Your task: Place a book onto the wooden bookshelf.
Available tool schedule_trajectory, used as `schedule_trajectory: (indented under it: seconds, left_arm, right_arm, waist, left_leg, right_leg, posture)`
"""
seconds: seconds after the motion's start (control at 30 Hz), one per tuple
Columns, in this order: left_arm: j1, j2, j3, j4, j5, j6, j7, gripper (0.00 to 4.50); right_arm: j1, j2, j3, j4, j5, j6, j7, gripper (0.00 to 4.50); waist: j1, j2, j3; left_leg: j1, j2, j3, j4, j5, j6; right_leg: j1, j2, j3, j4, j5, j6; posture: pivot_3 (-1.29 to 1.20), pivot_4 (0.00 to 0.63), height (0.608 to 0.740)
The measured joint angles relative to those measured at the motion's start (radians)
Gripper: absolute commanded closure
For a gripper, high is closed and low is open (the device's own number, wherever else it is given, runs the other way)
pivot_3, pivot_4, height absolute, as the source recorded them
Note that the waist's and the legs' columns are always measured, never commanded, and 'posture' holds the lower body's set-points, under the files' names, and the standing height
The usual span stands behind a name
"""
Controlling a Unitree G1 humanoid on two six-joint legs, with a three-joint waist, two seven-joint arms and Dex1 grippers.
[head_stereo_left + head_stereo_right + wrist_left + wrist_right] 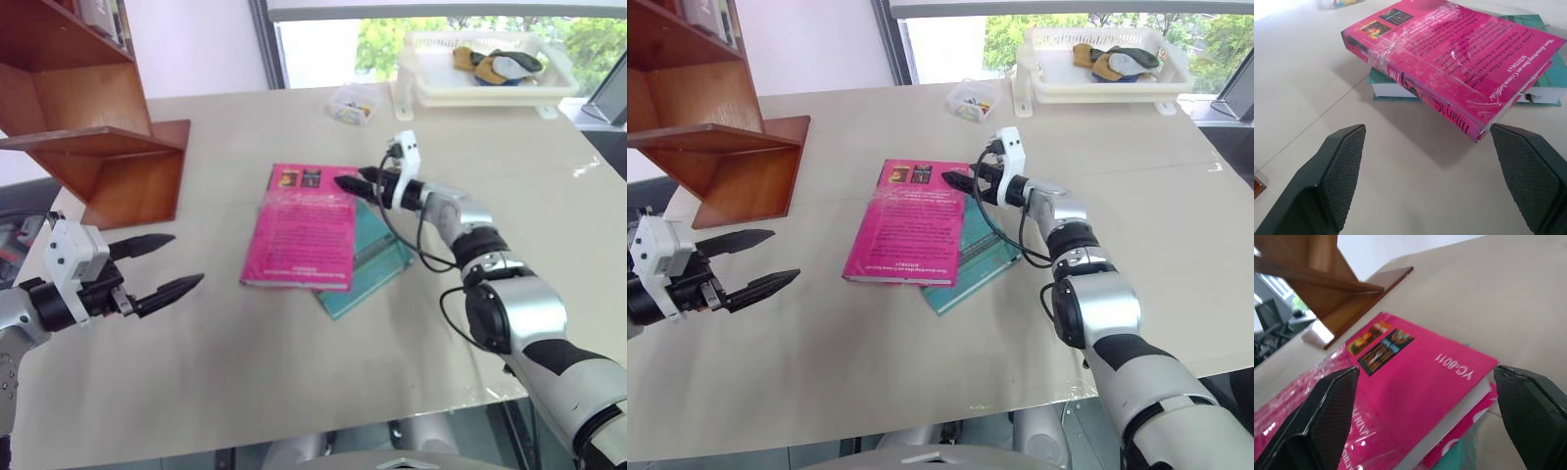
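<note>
Pink book (302, 230) flat, pictures far end | left hand (168, 264) open | right hand (1425, 401) open

I take this for an office or lab room: a wide pale bench (294, 392) by a big window (441, 39) at 12 o'clock with trees outside, a wooden bookshelf (88, 117) at 10 o'clock, a white plastic basket (480, 83) at 1 o'clock.

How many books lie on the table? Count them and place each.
2: the pink book lies mid-table, partly atop the teal book, which sticks out on the robot's right. The bookshelf may hold more.
</note>
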Motion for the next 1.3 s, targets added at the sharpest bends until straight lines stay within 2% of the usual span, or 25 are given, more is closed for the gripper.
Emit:
schedule_trajectory:
  seconds: [0.2, 0.4, 0.83, 0.97, 1.13, 1.3]
  left_arm:
    - [0.012, -0.002, 0.008, -0.018, -0.001, 0.005, 0.011, 0.12]
    - [0.039, -0.016, 0.019, -0.028, -0.002, 0.008, 0.015, 0.12]
    - [0.049, -0.035, 0.025, -0.048, -0.021, 0.031, 0.036, 0.12]
    - [0.017, -0.035, 0.013, -0.024, -0.024, 0.051, 0.037, 0.12]
    - [-0.027, -0.033, -0.005, 0.035, -0.028, 0.064, 0.03, 0.12]
    - [-0.075, -0.033, -0.045, 0.07, -0.025, 0.064, 0.025, 0.12]
  right_arm:
    - [0.013, 0.02, 0.12, -0.006, -0.092, -0.106, 0.13, 0.0]
    - [0.029, 0.017, 0.178, -0.011, -0.135, -0.193, 0.238, 0.0]
    - [0.032, -0.023, 0.157, -0.011, -0.132, -0.223, 0.277, 0.0]
    - [0.046, -0.085, 0.131, -0.076, -0.102, -0.182, 0.312, 0.0]
    - [0.124, -0.182, 0.09, -0.316, 0.0, 0.027, 0.392, 0.0]
    - [0.238, -0.175, 0.115, -0.455, 0.022, 0.113, 0.378, 0.0]
  waist:
    - [-0.018, 0.0, 0.0]
    - [-0.02, 0.0, 0.0]
    - [-0.013, 0.0, 0.0]
    - [-0.013, 0.001, 0.0]
    - [-0.012, 0.0, 0.0]
    - [-0.014, 0.0, 0.0]
  left_leg:
    - [0.0, 0.0, 0.0, 0.0, 0.0, 0.0]
    - [0.001, 0.0, 0.0, 0.0, 0.0, 0.0]
    - [0.001, 0.001, 0.0, 0.0, 0.0, -0.001]
    - [0.0, 0.0, -0.001, 0.0, 0.0, -0.001]
    - [0.0, 0.001, -0.001, 0.0, 0.0, -0.001]
    - [0.0, 0.001, 0.0, 0.0, 0.0, -0.001]
  right_leg:
    - [0.0, 0.004, 0.0, 0.0, 0.0, 0.0]
    - [0.0, 0.004, 0.0, 0.0, 0.0, 0.0]
    - [0.0, 0.004, 0.001, 0.001, 0.0, 0.0]
    - [0.0, 0.004, 0.001, 0.0, 0.0, 0.0]
    - [0.0, 0.001, 0.0, 0.0, 0.0, 0.0]
    - [0.0, 0.001, 0.001, 0.001, 0.0, 0.0]
  posture:
    - [0.0, 0.15, 0.74]
    - [0.0, 0.15, 0.74]
    - [0.0, 0.15, 0.74]
    - [0.0, 0.15, 0.74]
    - [0.0, 0.15, 0.74]
    - [0.0, 0.15, 0.74]
